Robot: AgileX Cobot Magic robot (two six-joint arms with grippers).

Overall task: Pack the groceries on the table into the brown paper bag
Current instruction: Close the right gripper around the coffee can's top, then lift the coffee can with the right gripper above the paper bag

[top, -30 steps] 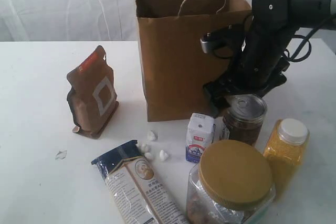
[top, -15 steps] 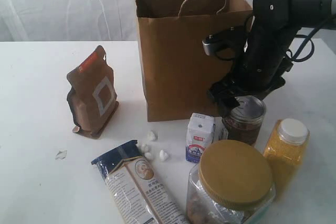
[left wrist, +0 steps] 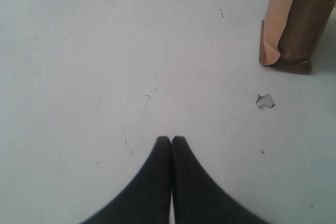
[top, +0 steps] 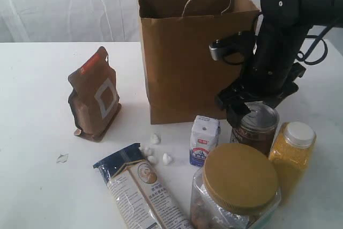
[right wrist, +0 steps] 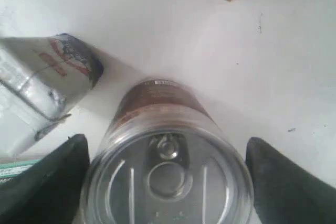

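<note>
Since every grocery that shows stands or lies outside the brown paper bag point(top: 182, 63), the packing looks barely begun. The bag's inside is hidden from the exterior view, so I cannot tell whether anything is already in it.

Well to the left of the bag, the left gripper point(left wrist: 171, 142) hangs over bare table point(top: 32, 79) with its fingers pressed together and nothing between them. The brown red-labelled pouch point(top: 95, 100) stands upright left of the bag, apart from it. The long blue-topped noodle packet point(top: 142, 191) lies flat in front of the bag's left corner, and the small white lumps point(top: 166, 159) are scattered between that packet and the bag's foot. The small white-blue carton point(top: 204, 140) stands just in front of the bag, toward its right corner. The tan-lidded clear jar point(top: 238, 186) sits further forward, nearest the camera.

At the bag's right front corner the right gripper point(top: 251, 103) reaches down over the metal-lidded can point(top: 257, 127). In the right wrist view its two fingers bear on opposite sides of the can just under the lid, so I judge the can gripped. Whether it has left the table I cannot tell. The yellow white-capped bottle point(top: 292, 156) stands right of the can, well to the front right of the bag.

By my reckoning the can is the item in hand and the other five remain.
</note>
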